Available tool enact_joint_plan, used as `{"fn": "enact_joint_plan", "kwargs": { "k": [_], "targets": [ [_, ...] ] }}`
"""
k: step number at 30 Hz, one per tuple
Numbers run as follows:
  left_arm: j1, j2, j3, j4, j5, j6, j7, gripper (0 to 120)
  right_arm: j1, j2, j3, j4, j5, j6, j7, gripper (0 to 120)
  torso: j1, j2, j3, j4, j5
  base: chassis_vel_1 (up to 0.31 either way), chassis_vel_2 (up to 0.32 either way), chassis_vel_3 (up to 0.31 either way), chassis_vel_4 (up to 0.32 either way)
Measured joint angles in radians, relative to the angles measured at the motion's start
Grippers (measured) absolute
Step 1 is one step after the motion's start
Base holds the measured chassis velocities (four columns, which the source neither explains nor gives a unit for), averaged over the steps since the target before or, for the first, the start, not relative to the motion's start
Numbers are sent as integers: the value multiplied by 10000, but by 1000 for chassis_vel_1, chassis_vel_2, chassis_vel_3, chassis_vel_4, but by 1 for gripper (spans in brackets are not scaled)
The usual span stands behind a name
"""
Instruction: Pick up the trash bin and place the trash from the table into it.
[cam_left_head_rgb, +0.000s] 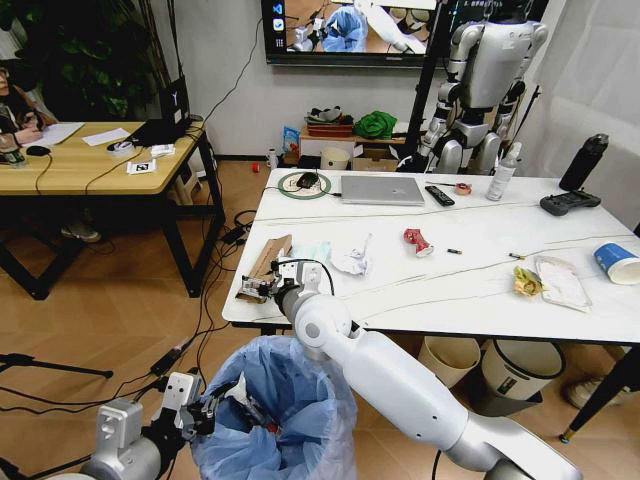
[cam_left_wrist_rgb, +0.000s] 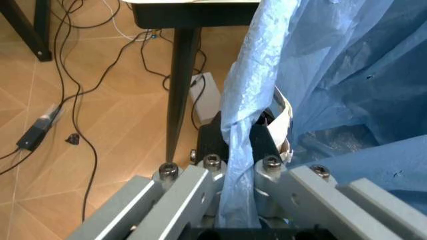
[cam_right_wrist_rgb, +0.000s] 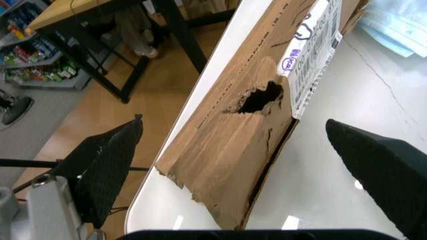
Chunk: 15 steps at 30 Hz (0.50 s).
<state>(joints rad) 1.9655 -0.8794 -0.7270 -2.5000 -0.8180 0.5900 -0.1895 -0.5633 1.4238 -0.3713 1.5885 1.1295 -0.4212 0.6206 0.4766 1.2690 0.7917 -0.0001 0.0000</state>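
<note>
Head view: trash bin (cam_left_head_rgb: 275, 410), lined with crinkled translucent blue bag, hangs below the counter (cam_left_head_rgb: 480, 290) edge, its rim clamped by the left gripper (cam_left_wrist_rgb: 240, 200). Right gripper (cam_right_wrist_rgb: 240, 165) fingers spread wide around torn brown cardboard (cam_right_wrist_rgb: 247, 115) at the counter corner.

White marble-look table (cam_left_head_rgb: 480, 290) on black legs, and there's plenty spread across it. At the near left corner lies the torn brown cardboard (cam_left_head_rgb: 264, 268), one edge just inside the table's rim. Just beyond it, pale-blue paper (cam_left_head_rgb: 312, 250), then crumpled white paper (cam_left_head_rgb: 352, 258), then the crushed red can (cam_left_head_rgb: 417, 241). Toward the right side, a yellow wrapper (cam_left_head_rgb: 526, 283) touches a clear packet (cam_left_head_rgb: 562, 282), and a blue-white paper cup (cam_left_head_rgb: 617, 263) lies at the right edge. Along the far side: a round green-rimmed mat (cam_left_head_rgb: 304, 184), a closed laptop (cam_left_head_rgb: 381, 190), a remote (cam_left_head_rgb: 439, 195), a white bottle (cam_left_head_rgb: 503, 172), a black bottle (cam_left_head_rgb: 583, 162) and a black controller (cam_left_head_rgb: 569, 203).
</note>
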Motion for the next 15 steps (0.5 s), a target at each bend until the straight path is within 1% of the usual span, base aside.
{"fn": "enact_joint_plan", "kwargs": {
  "k": [15],
  "targets": [
    [-43,35,-2,0,-39,-11,19,0,39,56,-9,-415,-354,-1,-28,100,0,0,0,0,0,0,0,0,0]
  ]
}}
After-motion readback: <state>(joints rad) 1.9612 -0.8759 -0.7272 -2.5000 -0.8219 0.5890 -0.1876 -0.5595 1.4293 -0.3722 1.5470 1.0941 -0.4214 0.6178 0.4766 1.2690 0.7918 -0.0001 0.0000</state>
